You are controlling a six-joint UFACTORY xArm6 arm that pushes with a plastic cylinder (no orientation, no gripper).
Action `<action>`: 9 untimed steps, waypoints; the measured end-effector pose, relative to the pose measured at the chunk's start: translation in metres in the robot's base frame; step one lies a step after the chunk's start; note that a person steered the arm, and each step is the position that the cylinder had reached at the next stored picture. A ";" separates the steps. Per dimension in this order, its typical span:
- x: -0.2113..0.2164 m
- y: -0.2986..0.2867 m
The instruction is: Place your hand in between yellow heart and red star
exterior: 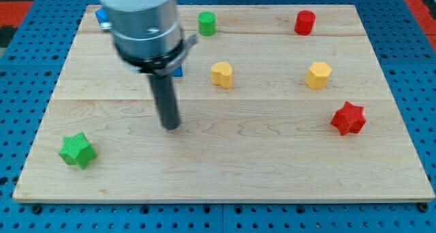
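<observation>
The yellow heart (221, 74) lies on the wooden board a little above centre. The red star (349, 118) lies near the view's right edge of the board. My tip (170, 127) rests on the board, left of and below the yellow heart, far to the left of the red star. The arm's grey body rises above it at the view's top left.
A yellow hexagon (318, 75) lies between the heart and the star, above the star. A green cylinder (206, 22) and a red cylinder (304, 22) sit near the top edge. A green star (76, 150) lies bottom left. Two blue blocks (103, 16) (178, 71) are partly hidden behind the arm.
</observation>
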State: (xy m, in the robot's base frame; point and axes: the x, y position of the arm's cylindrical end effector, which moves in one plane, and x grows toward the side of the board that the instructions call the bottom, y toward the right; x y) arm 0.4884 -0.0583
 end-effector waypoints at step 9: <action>-0.037 0.176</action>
